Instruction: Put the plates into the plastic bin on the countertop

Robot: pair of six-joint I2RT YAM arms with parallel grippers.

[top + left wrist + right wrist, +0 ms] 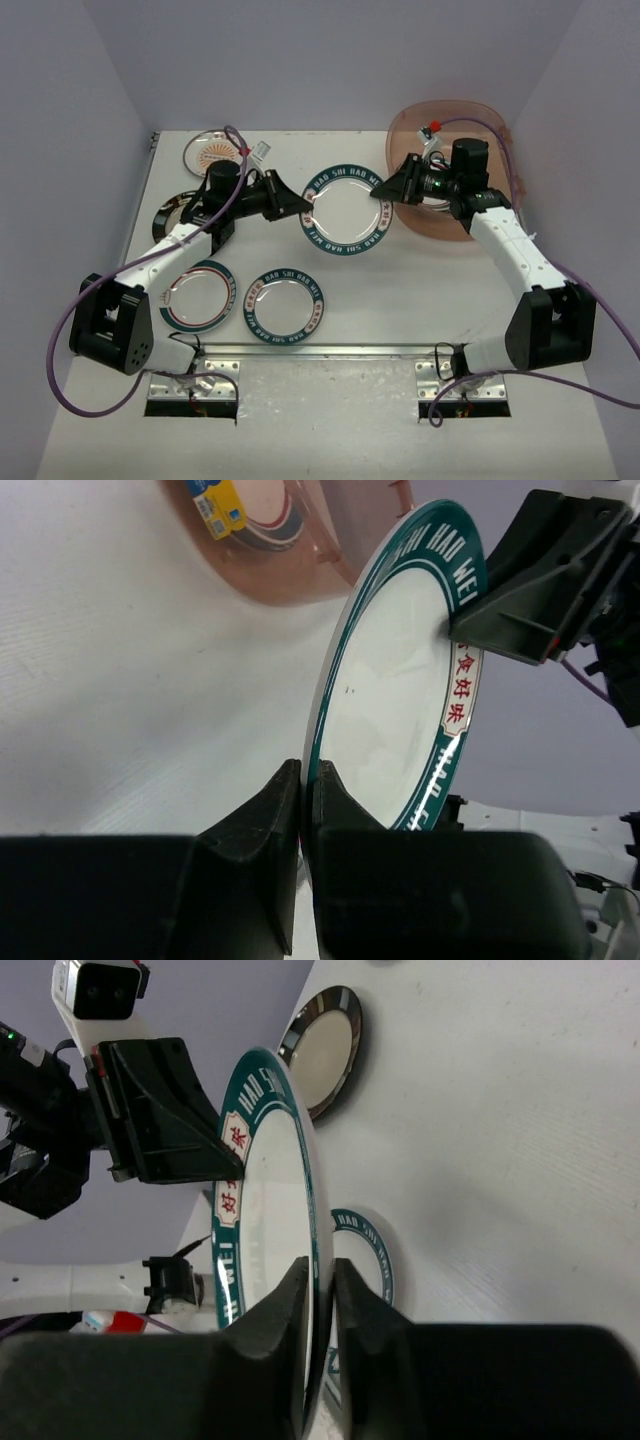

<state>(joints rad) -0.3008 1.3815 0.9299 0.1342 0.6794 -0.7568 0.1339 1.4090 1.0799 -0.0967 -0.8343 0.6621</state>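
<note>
Because it is round, the green-rimmed plate (344,209) has no long axis of its own. It sits face up toward the overhead camera, mid-countertop, and the line between my two grips runs left to right across it. My left gripper (308,205) is clamped on its left rim, the fingers (262,825) pressed together over the edge. My right gripper (380,192) pinches the opposite rim, its fingers (275,1310) closed on either side of the edge. In my right wrist view the plate looks clear of the countertop (400,300), roughly parallel to it.

At far left my own arm covers half of the black-rimmed plate (172,213). The orange sunburst plate (210,153) behind it, the red-teal plate (200,295) and a second green-lettered plate (287,304) lie flat and in plain view.

At the far right corner stands the plastic bin (450,112). My right arm hides most of its inside from above. My left wrist view shows a plate in the bin (262,525) carrying a blue and yellow label, but I cannot count how many are there
</note>
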